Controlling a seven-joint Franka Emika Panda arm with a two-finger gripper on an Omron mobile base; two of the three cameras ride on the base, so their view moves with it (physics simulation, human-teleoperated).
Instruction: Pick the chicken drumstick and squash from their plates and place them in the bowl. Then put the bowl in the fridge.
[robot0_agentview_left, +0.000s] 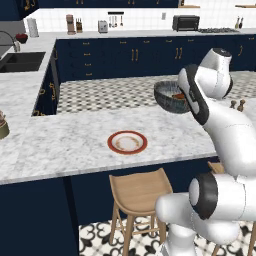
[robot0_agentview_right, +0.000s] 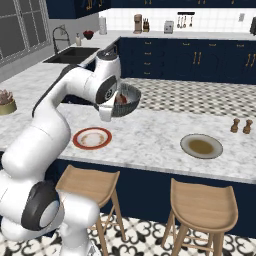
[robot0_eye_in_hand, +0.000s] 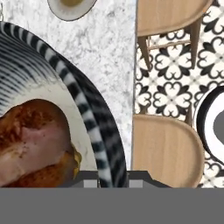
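Above the marble counter (robot0_agentview_left: 65, 140) I had the bowl (robot0_agentview_left: 170, 97) lifted clear of the stone, tilted, with the claw (robot0_agentview_right: 114, 102) clamped shut on its near rim. From the right base camera the bowl (robot0_agentview_right: 125, 100) hung at the end of the arm, just beyond the hand, its ribbed wall facing out and something reddish-brown visible inside. On the hand camera the fluted rim (robot0_eye_in_hand: 94, 118) ran straight down to the fingertips at the bottom of the frame, so the bowl sat directly in the grip and spread away to the left of the claw. Inside it the drumstick (robot0_eye_in_hand: 35, 144) lay against the pale inner wall, very close to the fingers, and a small yellow edge (robot0_eye_in_hand: 77, 157) peeked out beside it; I took that for the squash but could not tell for sure. Below and to the left of the bowl, the red-rimmed plate (robot0_agentview_left: 127, 142) lay flat on the counter, well apart from the claw. The grey-beige plate (robot0_agentview_right: 201, 146) lay farther along the counter to the robot's right, with two small wooden shakers (robot0_agentview_right: 240, 125) standing near it. Two wooden stools (robot0_agentview_right: 202, 202) stood under the counter's edge on the patterned floor. Across the kitchen I saw navy cabinets (robot0_agentview_left: 135, 52) and a dark sink (robot0_agentview_left: 20, 61) set in the left side counter.
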